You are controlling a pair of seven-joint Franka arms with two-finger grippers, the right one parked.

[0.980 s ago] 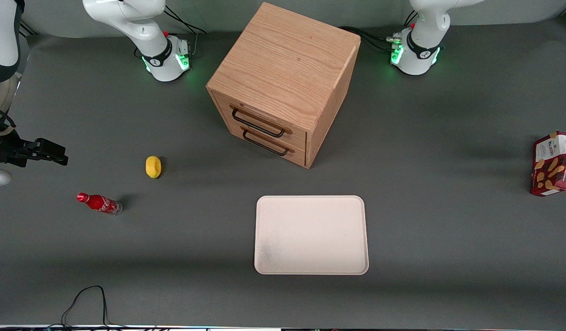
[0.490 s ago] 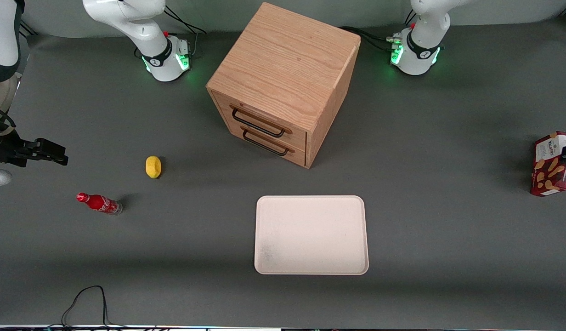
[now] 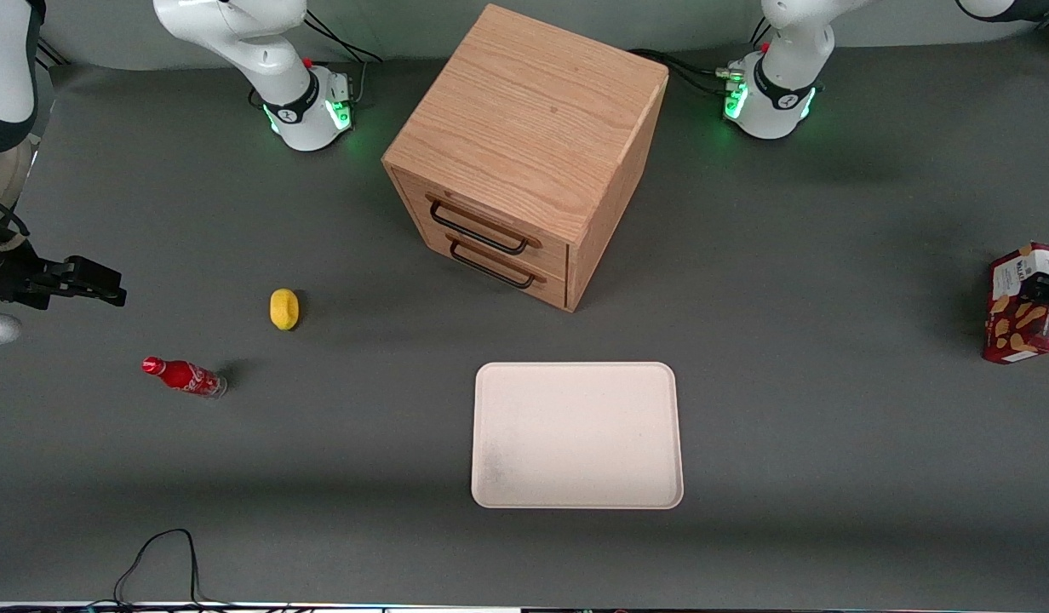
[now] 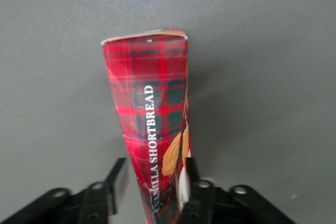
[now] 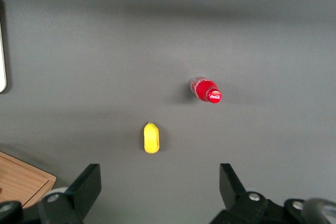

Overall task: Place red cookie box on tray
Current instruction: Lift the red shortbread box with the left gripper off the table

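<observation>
Table-edge red cookie box (image 3: pixel 1018 305), claw (image 4: pixel 152 174) astride.

I see my grey table (image 3: pixel 831 443) carrying the tray (image 3: pixel 577 435) near its middle, empty, with the wooden drawer cabinet (image 3: pixel 524 153) at its 12 o'clock. The red cookie box (image 3: pixel 1018 303) stands upright at the working arm's end, my gripper (image 4: pixel 152 187) astride its top, fingers spread. A yellow lemon (image 3: pixel 284 308) and small red soda bottle (image 3: pixel 184 376) lie toward the parked arm's end.
</observation>
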